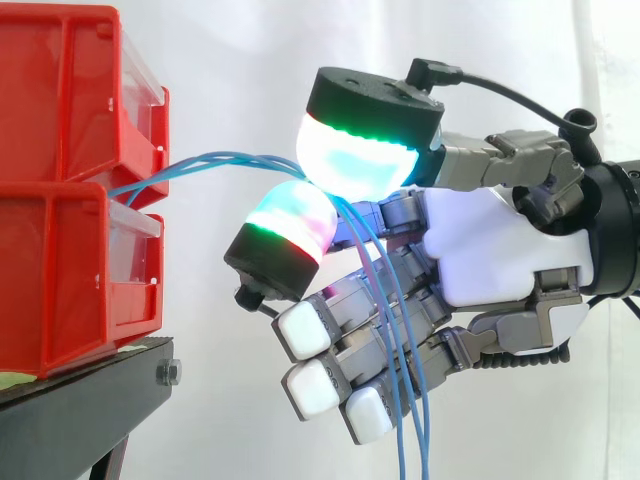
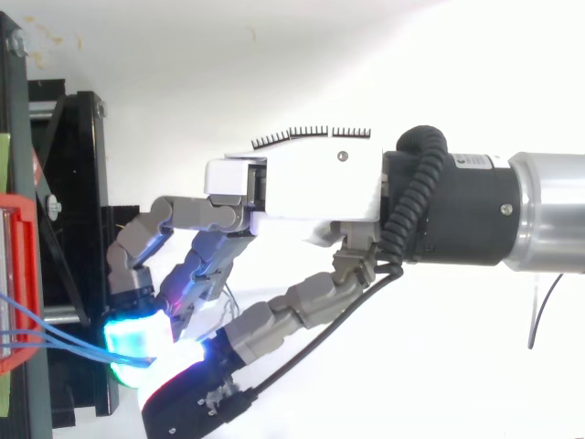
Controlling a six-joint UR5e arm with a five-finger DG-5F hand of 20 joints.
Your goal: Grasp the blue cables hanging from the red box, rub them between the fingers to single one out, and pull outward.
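Note:
Several thin blue cables [image 1: 215, 163] come out of the gap between the two stacked red bins [image 1: 70, 190] and run right to my hand [image 1: 495, 250]. Two glowing pads [image 1: 355, 155], one above and one below, pinch the cables between them. Behind the pinch the cables [image 1: 405, 400] drop down across the palm side and hang past the lower white fingertips. In the top view the cables [image 2: 41, 334] stretch from the bin's edge [image 2: 18, 274] to the lit pads [image 2: 137, 338]. The hand is shut on the cables.
The bins stand on a black stand [image 1: 90, 395] at the left, with a bolt [image 1: 168, 373] at its corner. A white curtain backs the scene. The arm's wrist [image 2: 512, 210] reaches in from the right.

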